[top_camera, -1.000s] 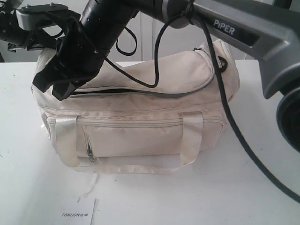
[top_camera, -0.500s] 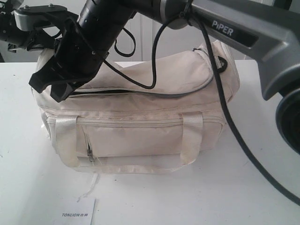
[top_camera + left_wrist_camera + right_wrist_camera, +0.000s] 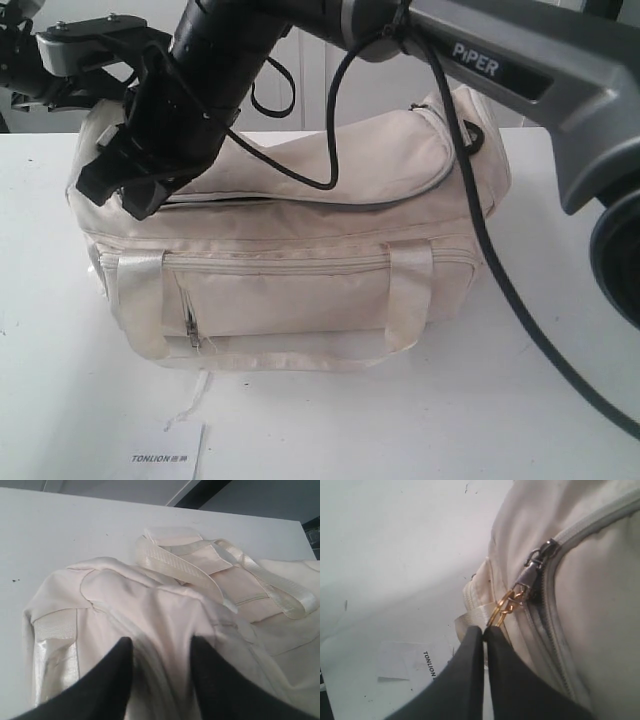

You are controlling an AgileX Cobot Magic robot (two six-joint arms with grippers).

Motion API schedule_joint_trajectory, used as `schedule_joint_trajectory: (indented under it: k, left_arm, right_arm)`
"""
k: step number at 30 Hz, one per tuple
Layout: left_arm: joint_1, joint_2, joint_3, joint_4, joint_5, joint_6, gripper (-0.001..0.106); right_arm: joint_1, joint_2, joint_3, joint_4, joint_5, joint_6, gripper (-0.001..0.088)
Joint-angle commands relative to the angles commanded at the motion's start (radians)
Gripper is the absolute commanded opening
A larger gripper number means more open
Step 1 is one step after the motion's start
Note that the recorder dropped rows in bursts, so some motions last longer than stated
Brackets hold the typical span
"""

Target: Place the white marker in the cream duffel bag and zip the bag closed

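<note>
**The cream duffel bag (image 3: pixel 300 250) looks largely unzipped, and we see no marker**

From the outside camera, we see the bag sitting on the white table (image 3: pixel 560 400). The right arm reaches across to the bag's left end. Its right claw (image 3: pixel 115 195) sits on the top zip there. The long top zip looks open much of the way along. We see a thin dark gap. A white card (image 3: pixel 170 455) lies on the table in front of the bag. The white marker is not on the table in any part we can see.

From the left wrist camera, we see the left claw (image 3: pixel 161 642) at one end of the bag. Its two black fingers (image 3: pixel 115 680) are spread apart, with bag cloth between them. We cannot tell if they squeeze the cloth or only rest on it.

From the right wrist camera, we see the right claw clenched tight on the gold chain pull (image 3: pixel 502 611). The chain hangs from the grey zip slider (image 3: pixel 535 565), close to the bag's end. The zip teeth by the slider look joined.

We think the marker is inside the bag, because we cannot find it anywhere. We think much of the zipping is still left, and then letting go.
</note>
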Motion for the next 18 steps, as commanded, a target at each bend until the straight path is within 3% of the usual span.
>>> schedule_joint_trajectory:
  k: [3, 8, 18]
  left_arm:
    - [0.048, -0.03, -0.002, 0.0, 0.031, -0.004, 0.071]
    - [0.118, -0.083, 0.0, 0.0, 0.167, -0.004, 0.071]
    - [0.126, -0.19, 0.126, 0.0, 0.288, 0.007, 0.071]
  right_arm:
    - [0.0, 0.0, 0.0, 0.0, 0.0, 0.0, 0.0]
    - [0.0, 0.0, 0.0, 0.0, 0.0, 0.0, 0.0]
    - [0.0, 0.0, 0.0, 0.0, 0.0, -0.005, 0.0]
